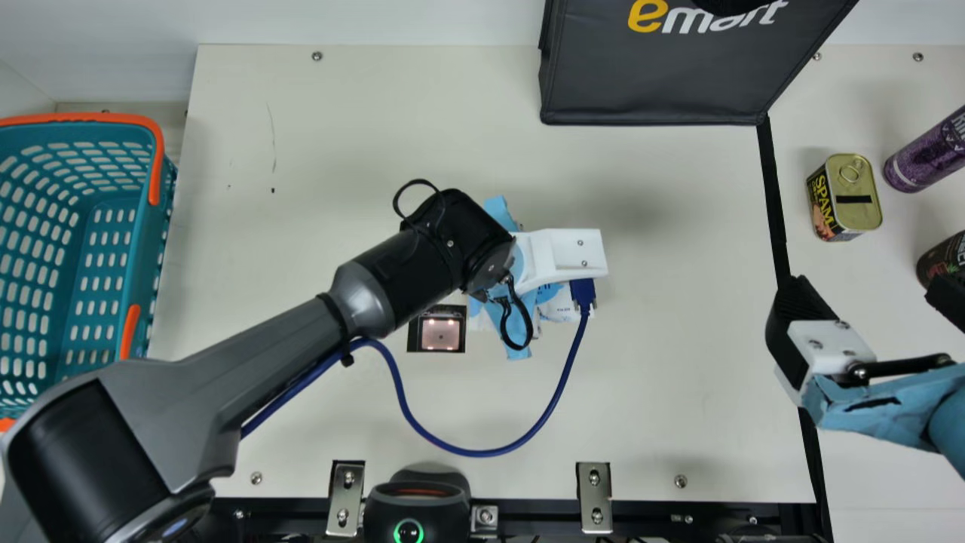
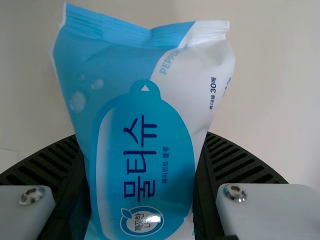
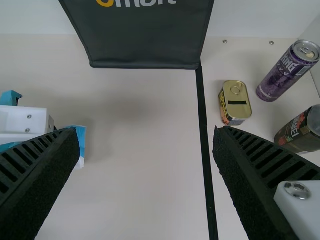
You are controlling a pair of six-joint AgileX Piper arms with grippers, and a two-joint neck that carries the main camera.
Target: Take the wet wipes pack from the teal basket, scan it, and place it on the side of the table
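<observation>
At lower centre, your left hand is pinching the pack; it's likely feeling light, squashy, wanting mid-body holding.

Grey-black left arm, blue cable attached; right arm wrapped light-blue; right end effector black-ribbed, white mount screwed on.

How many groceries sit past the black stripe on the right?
3: the gold tin nearest the stripe, the purple can farther right, and the dark container in front of it.
</observation>
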